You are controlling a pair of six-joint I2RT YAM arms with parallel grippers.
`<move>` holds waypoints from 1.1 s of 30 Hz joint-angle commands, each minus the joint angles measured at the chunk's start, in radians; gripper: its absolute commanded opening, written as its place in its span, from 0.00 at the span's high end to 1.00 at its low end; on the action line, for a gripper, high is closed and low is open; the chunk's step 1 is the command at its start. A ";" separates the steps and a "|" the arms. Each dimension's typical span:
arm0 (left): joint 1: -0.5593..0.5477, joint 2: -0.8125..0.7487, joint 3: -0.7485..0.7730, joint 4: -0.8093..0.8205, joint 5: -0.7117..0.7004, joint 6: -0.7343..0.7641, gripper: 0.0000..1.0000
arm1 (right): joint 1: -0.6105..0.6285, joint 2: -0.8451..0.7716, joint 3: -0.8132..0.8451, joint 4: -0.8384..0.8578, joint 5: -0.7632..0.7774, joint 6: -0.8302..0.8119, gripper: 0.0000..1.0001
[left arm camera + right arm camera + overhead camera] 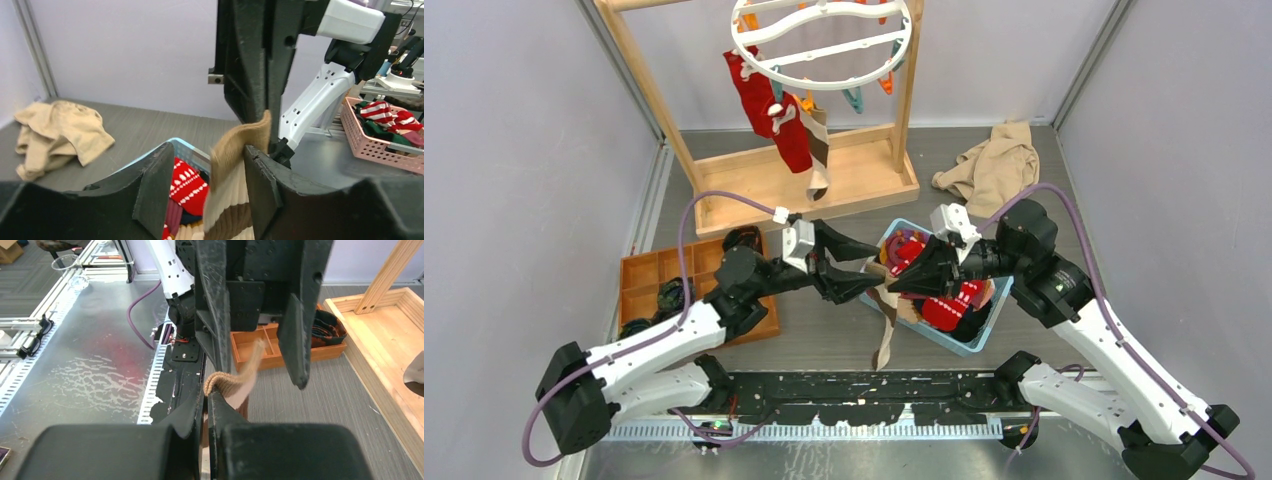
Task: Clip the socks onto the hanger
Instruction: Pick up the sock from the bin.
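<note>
A tan-and-brown striped sock (886, 335) hangs over the near rim of the blue basket (987, 322). My right gripper (894, 283) is shut on its tan cuff (224, 382). My left gripper (872, 267) is open around the same cuff. The sock (240, 165) rests against the left gripper's right-hand finger (262, 187), apart from the other finger (152, 187). More socks (944, 310), red-and-white among them, lie in the basket. The white ring hanger (824, 45) hangs at the top, with a red sock (769, 105) and a tan-brown sock (817, 150) clipped to it.
The wooden frame (864, 185) holds the hanger, its base behind the grippers. A beige cloth (994, 165) lies at the back right. An orange compartment tray (674, 275) sits left. A pink basket (372, 147) of socks shows at the right of the left wrist view.
</note>
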 commanded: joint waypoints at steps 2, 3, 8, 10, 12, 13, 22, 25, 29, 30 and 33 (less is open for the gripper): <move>0.004 0.092 0.038 0.066 -0.027 -0.092 0.44 | 0.009 -0.006 -0.003 0.054 -0.019 -0.004 0.99; 0.004 0.112 0.044 0.076 -0.029 -0.113 0.44 | 0.009 -0.005 -0.004 0.055 -0.018 -0.004 0.99; 0.007 0.190 0.067 0.085 -0.110 -0.218 0.44 | 0.009 -0.009 -0.017 0.055 -0.020 -0.007 0.99; 0.012 0.211 0.070 0.085 -0.140 -0.261 0.43 | 0.008 -0.012 -0.020 0.047 -0.017 -0.009 0.99; 0.022 0.217 0.062 0.094 -0.142 -0.280 0.44 | 0.009 -0.016 -0.020 0.035 -0.004 -0.013 0.99; 0.028 0.206 0.054 0.090 -0.146 -0.282 0.44 | 0.009 -0.020 -0.017 0.024 0.004 -0.016 0.99; 0.078 -0.111 0.001 -0.394 -0.267 -0.154 0.40 | 0.004 -0.044 -0.009 -0.018 0.114 -0.031 0.99; 0.081 -0.220 0.028 -0.566 -0.343 -0.124 0.35 | 0.002 -0.036 0.004 -0.003 0.153 -0.007 0.99; 0.082 -0.321 0.078 -0.687 -0.471 -0.127 0.20 | 0.002 -0.014 0.015 0.041 0.196 0.028 0.99; 0.083 -0.332 0.096 -0.703 -0.503 -0.132 0.17 | 0.003 -0.007 0.019 0.051 0.213 0.036 0.99; 0.083 -0.336 0.156 -0.744 -0.580 -0.153 0.14 | 0.001 0.019 0.032 0.084 0.244 0.064 0.99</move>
